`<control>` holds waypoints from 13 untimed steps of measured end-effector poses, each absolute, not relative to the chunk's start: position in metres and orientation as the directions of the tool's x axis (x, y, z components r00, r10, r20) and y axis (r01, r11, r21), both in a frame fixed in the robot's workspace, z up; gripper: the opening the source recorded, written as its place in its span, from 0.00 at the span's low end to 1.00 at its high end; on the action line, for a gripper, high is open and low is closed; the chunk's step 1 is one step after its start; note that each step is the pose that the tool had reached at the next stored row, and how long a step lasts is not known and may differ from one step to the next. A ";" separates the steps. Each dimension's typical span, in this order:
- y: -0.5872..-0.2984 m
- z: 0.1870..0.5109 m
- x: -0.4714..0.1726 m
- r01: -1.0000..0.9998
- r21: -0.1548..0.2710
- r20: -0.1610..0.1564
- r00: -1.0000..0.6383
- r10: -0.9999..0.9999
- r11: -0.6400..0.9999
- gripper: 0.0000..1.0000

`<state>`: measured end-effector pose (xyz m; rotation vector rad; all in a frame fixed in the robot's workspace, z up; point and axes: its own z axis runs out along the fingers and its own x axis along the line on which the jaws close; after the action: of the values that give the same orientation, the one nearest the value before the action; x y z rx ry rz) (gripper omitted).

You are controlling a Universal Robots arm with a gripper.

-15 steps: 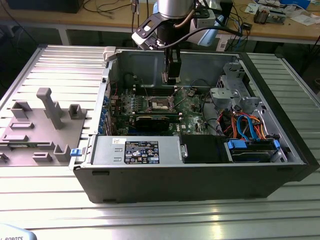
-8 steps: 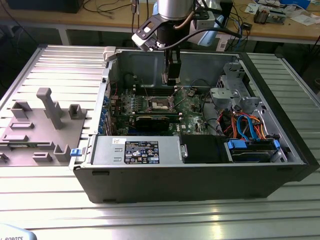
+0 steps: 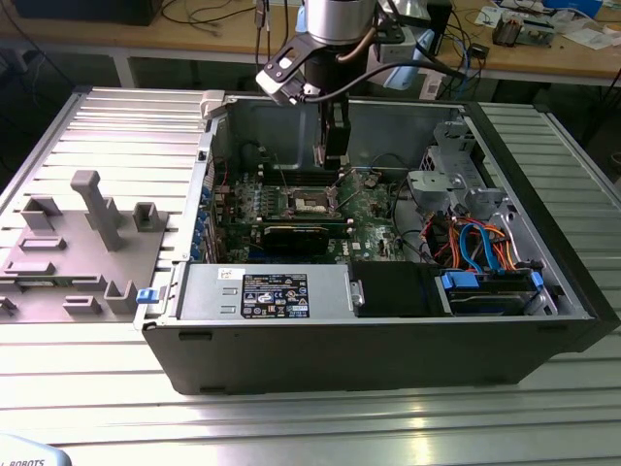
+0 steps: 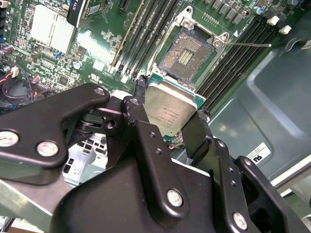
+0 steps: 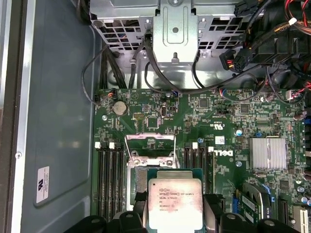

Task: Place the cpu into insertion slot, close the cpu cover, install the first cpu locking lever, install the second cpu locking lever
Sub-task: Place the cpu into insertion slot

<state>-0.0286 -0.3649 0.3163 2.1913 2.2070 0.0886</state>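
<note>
In both wrist views my gripper is shut on the cpu, a square chip with a pale metal face, pinched by its two opposite edges. The chip hangs just above and partly over the insertion slot, whose dark pin field lies bare inside its silvery rim on the green motherboard. The cpu cover stands tilted up and open at the far side of the socket. A thin locking lever sticks out beside the socket. In the exterior view the gripper hangs over the slot inside the open computer case.
Black memory slots flank the socket on both sides. A finned heat sink sits on the board nearby. A grey power-supply box fills the case's front; a drive cage and blue and orange cables lie at the exterior view's right. A grey fixture stands outside.
</note>
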 end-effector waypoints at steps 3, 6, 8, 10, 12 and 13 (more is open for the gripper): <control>-0.365 0.315 -0.029 0.998 0.062 0.019 -0.008 1.000 0.007 0.54; -0.365 0.315 -0.029 0.998 0.062 0.019 -0.008 1.000 0.007 0.54; -0.365 0.315 -0.029 0.998 0.062 0.019 -0.008 1.000 0.007 0.54; -0.365 0.297 -0.029 0.998 0.062 0.019 -0.008 1.000 0.007 0.54; -0.365 0.297 -0.029 0.998 0.062 0.019 -0.008 1.000 0.007 0.54; -0.365 0.296 -0.029 0.998 0.062 0.019 -0.008 1.000 0.007 0.54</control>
<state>-0.0286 -0.3649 0.2961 2.1912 2.2070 0.0885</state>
